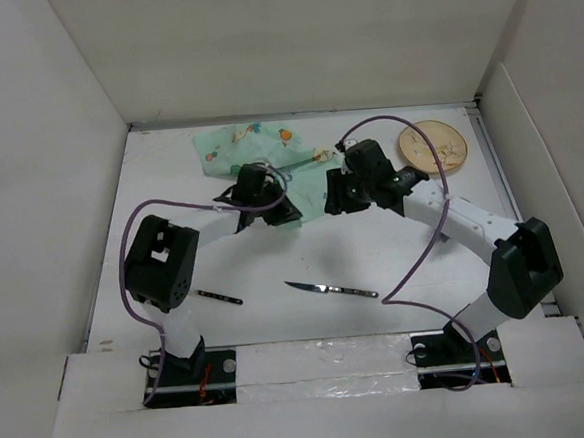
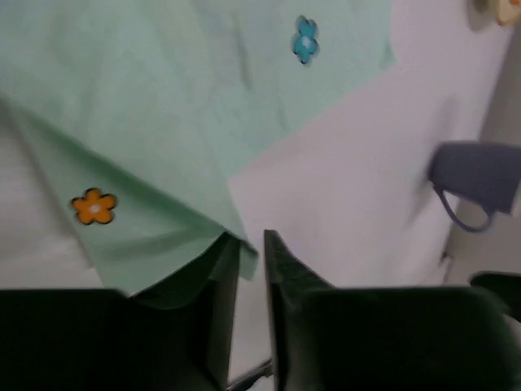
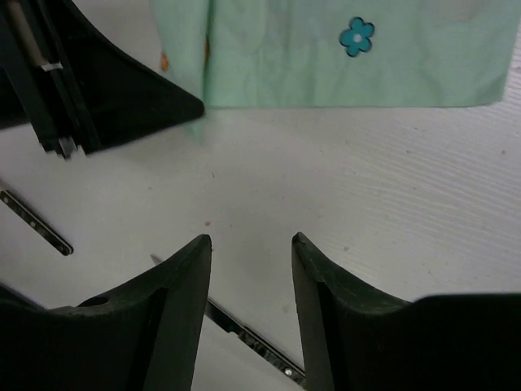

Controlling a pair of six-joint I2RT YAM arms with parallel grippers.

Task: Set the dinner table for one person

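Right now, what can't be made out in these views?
1. Top view: the print on the placemat is too small to make out clearly.
2. Top view: the second utensil has one end hidden under the left arm.
3. Left wrist: cloth lies behind the left end effector tips, so its grip is unclear. The mug is blurred.
4. Right wrist: the knife is cut off by the open right end effector.
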